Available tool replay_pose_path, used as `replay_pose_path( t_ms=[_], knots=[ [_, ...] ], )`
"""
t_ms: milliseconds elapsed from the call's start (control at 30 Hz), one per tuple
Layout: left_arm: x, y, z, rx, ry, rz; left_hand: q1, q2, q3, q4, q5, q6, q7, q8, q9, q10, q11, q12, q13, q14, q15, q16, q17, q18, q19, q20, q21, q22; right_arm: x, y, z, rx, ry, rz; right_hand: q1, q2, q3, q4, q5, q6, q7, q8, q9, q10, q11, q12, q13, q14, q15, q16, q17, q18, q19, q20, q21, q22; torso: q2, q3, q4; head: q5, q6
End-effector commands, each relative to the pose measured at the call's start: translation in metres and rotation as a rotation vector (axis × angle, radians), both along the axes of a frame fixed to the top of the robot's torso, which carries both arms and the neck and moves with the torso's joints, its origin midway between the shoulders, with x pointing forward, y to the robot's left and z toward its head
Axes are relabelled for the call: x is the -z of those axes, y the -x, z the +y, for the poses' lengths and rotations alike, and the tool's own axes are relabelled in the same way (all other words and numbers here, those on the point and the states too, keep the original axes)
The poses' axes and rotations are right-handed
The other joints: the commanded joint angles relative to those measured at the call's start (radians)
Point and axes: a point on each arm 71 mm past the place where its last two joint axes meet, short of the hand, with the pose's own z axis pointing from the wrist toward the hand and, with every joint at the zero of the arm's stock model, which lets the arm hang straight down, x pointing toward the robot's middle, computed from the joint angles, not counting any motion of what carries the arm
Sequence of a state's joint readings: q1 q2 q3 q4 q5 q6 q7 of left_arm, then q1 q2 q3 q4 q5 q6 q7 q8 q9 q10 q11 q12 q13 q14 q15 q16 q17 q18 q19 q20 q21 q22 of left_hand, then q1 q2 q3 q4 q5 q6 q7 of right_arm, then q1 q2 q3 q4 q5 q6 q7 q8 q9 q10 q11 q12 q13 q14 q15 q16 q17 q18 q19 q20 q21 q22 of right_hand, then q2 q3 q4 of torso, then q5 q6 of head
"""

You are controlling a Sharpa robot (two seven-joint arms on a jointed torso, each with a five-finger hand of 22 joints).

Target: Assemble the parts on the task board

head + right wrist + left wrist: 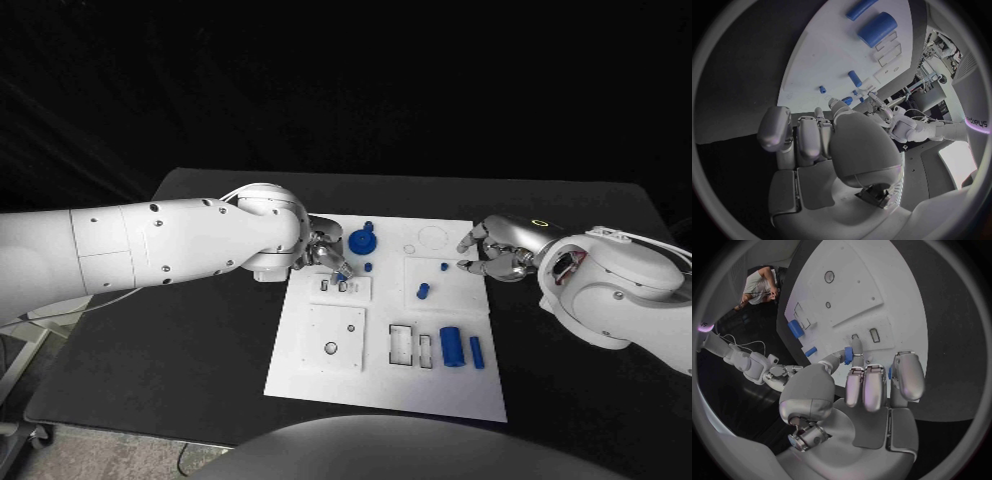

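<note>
The left hand (870, 390) pinches a small blue part (848, 355) at its fingertips, just over the two slots (335, 286) on the task board (346, 385). It looks light, rigid and slick, best pinched across its sides. The right hand (498, 255) hovers at the board's edge on the tabletop (173, 340), fingers loosely curled, seemingly holding nothing.

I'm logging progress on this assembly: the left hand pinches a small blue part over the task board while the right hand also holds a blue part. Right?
Not quite. The left hand does pinch a small blue part over the task board, as the left wrist view shows. But the right hand holds nothing: in the head view and the right wrist view its fingers are bare, at the board's edge.
</note>
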State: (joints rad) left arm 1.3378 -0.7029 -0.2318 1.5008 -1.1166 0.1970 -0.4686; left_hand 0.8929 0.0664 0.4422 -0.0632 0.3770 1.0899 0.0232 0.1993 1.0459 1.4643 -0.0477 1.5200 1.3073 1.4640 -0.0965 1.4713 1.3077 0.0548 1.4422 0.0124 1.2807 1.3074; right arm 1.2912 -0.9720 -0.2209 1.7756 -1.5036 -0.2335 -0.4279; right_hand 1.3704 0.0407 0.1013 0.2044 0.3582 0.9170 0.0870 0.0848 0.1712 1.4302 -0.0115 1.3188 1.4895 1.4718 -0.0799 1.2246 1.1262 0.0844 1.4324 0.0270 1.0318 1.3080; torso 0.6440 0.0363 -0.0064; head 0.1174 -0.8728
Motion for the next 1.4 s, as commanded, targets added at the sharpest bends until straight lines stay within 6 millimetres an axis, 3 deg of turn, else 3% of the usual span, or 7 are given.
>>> replay_pose_path(
  t_ms=[33, 1400],
  knots=[
    [0.003, 0.002, -0.001, 0.034, -0.034, 0.042, -0.011, 0.001, 0.024, -0.018, -0.005, -0.007, -0.001, -0.007, -0.001, 0.08, -0.002, -0.001, 0.237, 0.092, -0.003, 0.0, 0.228, 0.011, 0.006, 0.0, -0.002, 0.083, 0.001, 0.0, 0.0, 0.005, 0.006, 0.004, 0.009, -0.001, 0.005, -0.001, 0.005, 0.008, 0.001, -0.006, -0.001, -0.001, -0.006, -0.004, -0.21, 0.026, -0.002, -0.002, -0.001, 0.016, -0.008, 0.001, -0.006, 0.102, -0.001, 0.0003, 0.0004, 0.001, 0.0],
    [0.018, 0.009, 0.004, 0.029, -0.045, 0.036, -0.036, 0.004, 0.028, -0.007, -0.033, 0.002, -0.001, -0.009, -0.005, 0.074, -0.001, -0.012, 0.231, 0.09, -0.002, -0.011, 0.224, 0.013, 0.003, 0.002, -0.011, 0.081, 0.001, 0.0, -0.001, 0.007, 0.007, 0.01, 0.009, -0.002, 0.008, -0.002, 0.006, 0.008, 0.002, -0.007, -0.002, -0.001, -0.005, -0.006, -0.212, 0.026, -0.002, -0.004, -0.003, 0.016, -0.008, 0.002, -0.008, 0.102, 0.0, -0.0006, -0.0002, 0.007, 0.0]
  ],
)
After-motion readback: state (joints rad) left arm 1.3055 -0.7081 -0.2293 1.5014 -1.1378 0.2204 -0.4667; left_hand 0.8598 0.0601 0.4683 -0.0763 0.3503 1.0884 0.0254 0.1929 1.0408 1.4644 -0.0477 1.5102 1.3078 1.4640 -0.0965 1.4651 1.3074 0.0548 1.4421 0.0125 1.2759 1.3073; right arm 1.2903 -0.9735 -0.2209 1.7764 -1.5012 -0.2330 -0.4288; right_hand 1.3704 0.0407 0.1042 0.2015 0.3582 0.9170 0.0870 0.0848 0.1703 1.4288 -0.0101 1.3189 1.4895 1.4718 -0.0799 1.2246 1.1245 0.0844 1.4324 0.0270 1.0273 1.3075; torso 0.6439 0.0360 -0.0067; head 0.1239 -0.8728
